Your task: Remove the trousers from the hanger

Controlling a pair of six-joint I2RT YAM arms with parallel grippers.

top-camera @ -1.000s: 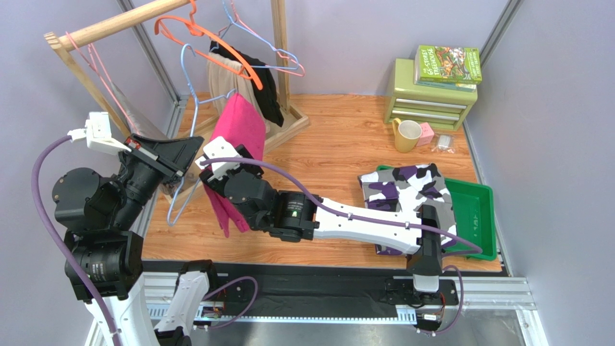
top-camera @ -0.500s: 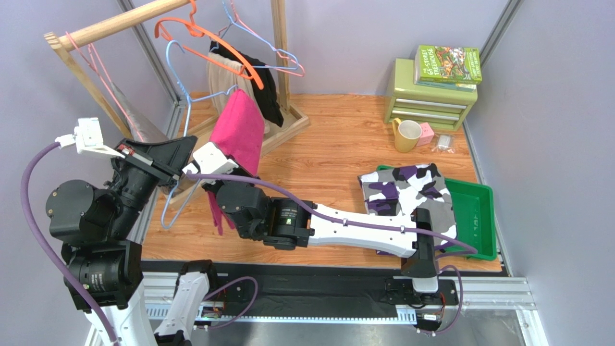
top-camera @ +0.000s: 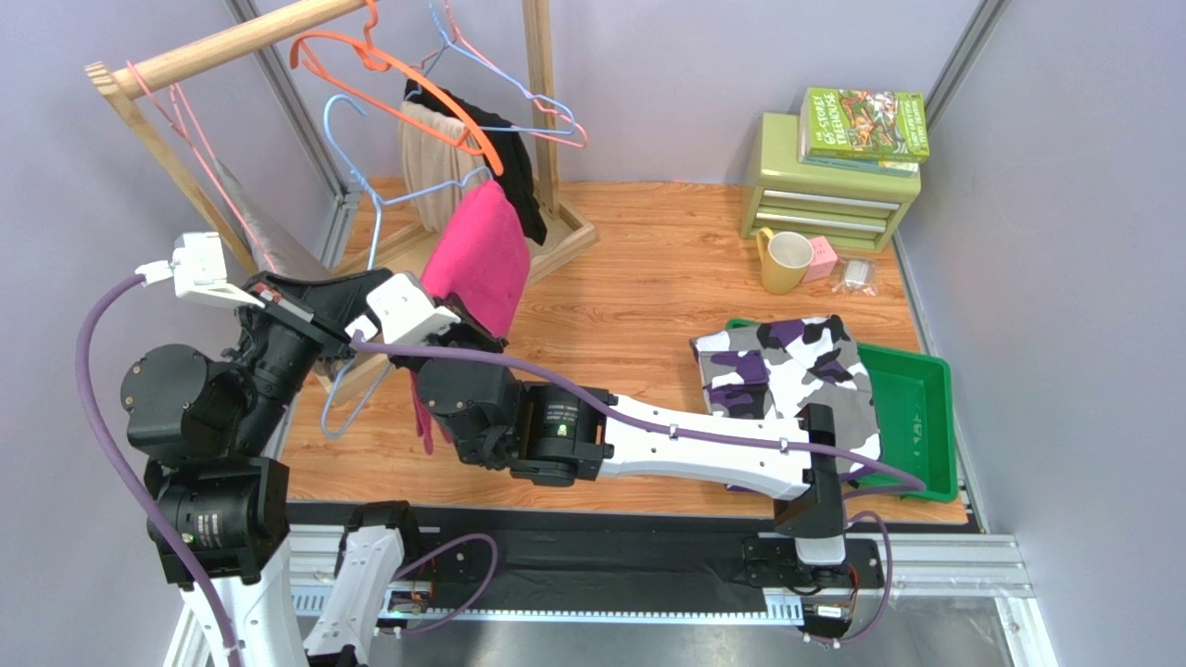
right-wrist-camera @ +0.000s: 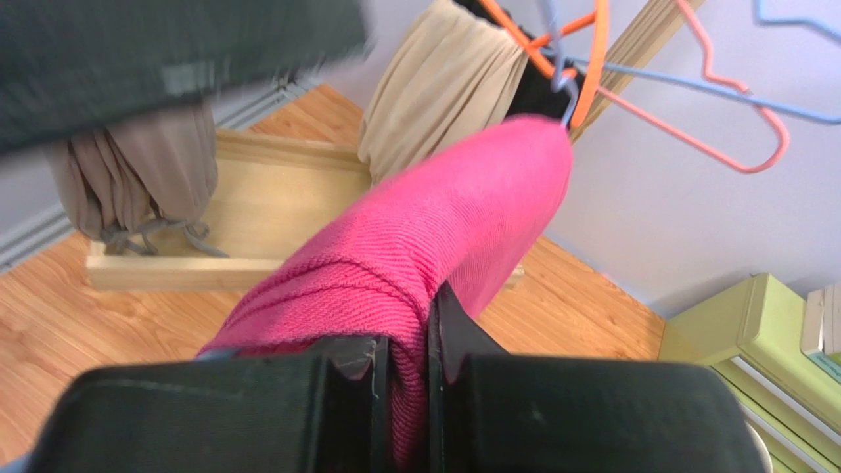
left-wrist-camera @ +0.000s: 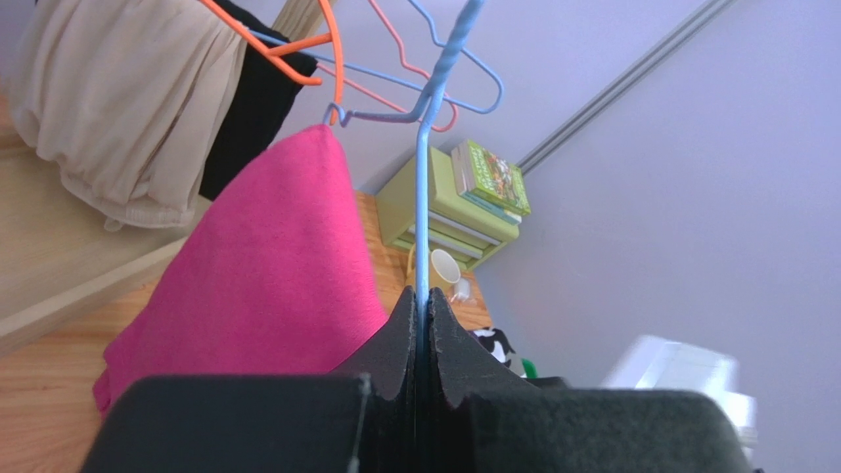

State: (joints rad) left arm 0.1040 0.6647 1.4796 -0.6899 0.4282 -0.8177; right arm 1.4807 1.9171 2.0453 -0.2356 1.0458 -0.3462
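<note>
Pink trousers [top-camera: 480, 264] pinched in right gripper [right-wrist-camera: 407, 335], centre-left of frame; left gripper [left-wrist-camera: 422, 301] clamped on blue hanger [left-wrist-camera: 421, 207] wire. Judgement: hold hanger steady, draw cloth off slowly.

Matt ribbed cloth — pink trousers [right-wrist-camera: 464, 207], smooth wire — blue hanger [left-wrist-camera: 421, 217]

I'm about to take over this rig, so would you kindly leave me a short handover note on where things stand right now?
The left hand is shut on the wire of the blue hanger.
The right hand is shut on the pink trousers, low on the cloth.
The pink trousers are draped over the blue hanger, not yet off.
The camouflage trousers lie folded across the green tray; that pair looks done.
Left to do: pull the pink pair off the hanger, probably with the left hand steadying it.
</note>
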